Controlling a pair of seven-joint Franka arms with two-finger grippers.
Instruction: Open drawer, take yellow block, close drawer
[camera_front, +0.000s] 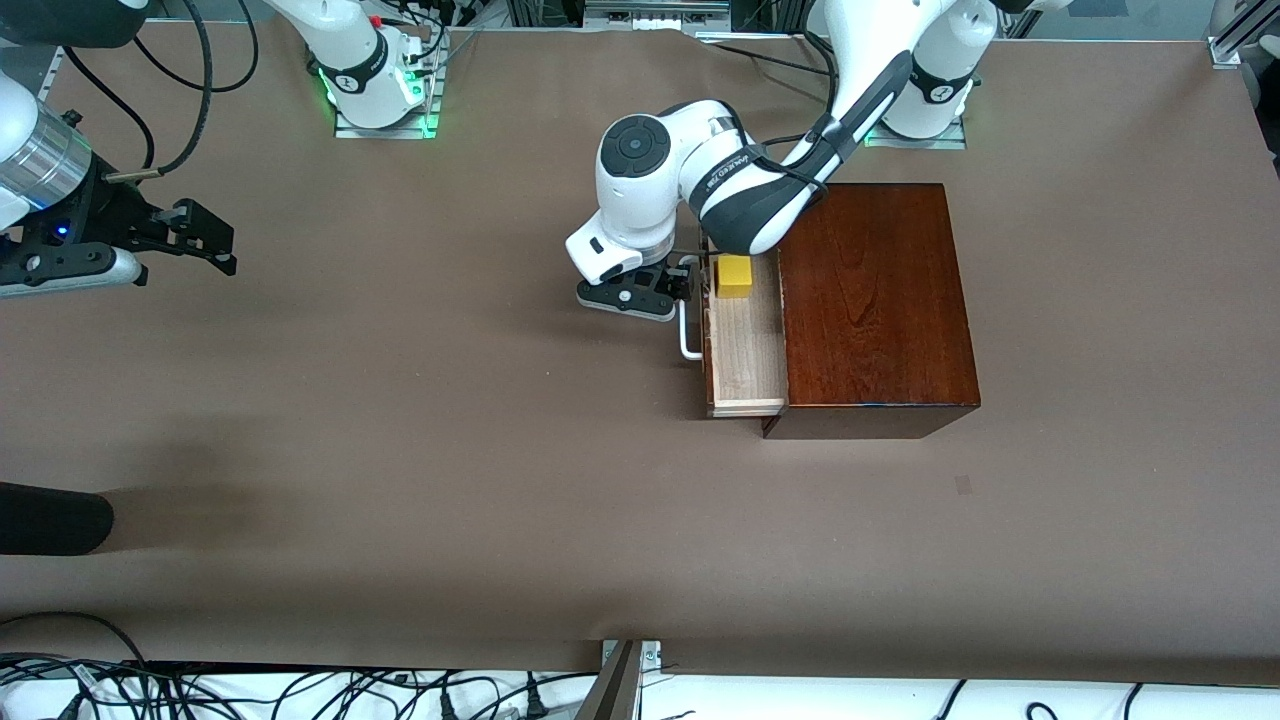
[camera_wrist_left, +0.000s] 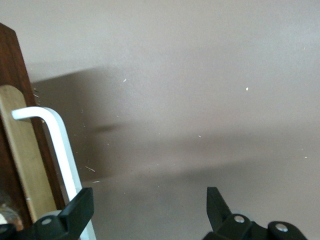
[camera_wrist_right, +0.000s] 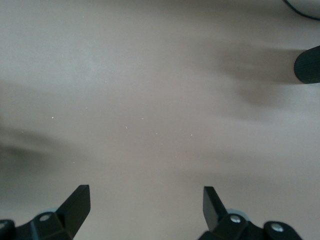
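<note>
Front view showed the shallow pale-wood drawer (camera_front: 745, 350) with its white U-shaped bar handle (camera_front: 688, 335) pulled out of the glossy mahogany box (camera_front: 872, 300), with the small bright-yellow cube (camera_front: 733, 276) resting in the tray's end nearer the robot bases. The cube looked light, rigid and smooth-faced, so pinching two opposite flat sides seemed safest. The left gripper (camera_front: 668, 287) hung low over the brown table (camera_front: 400, 450) just beside the handle, fingers spread wide and empty; the cube lay close by, just across the drawer front. The right gripper (camera_front: 205, 240) waited over the right arm's end of the table, also spread wide.
</note>
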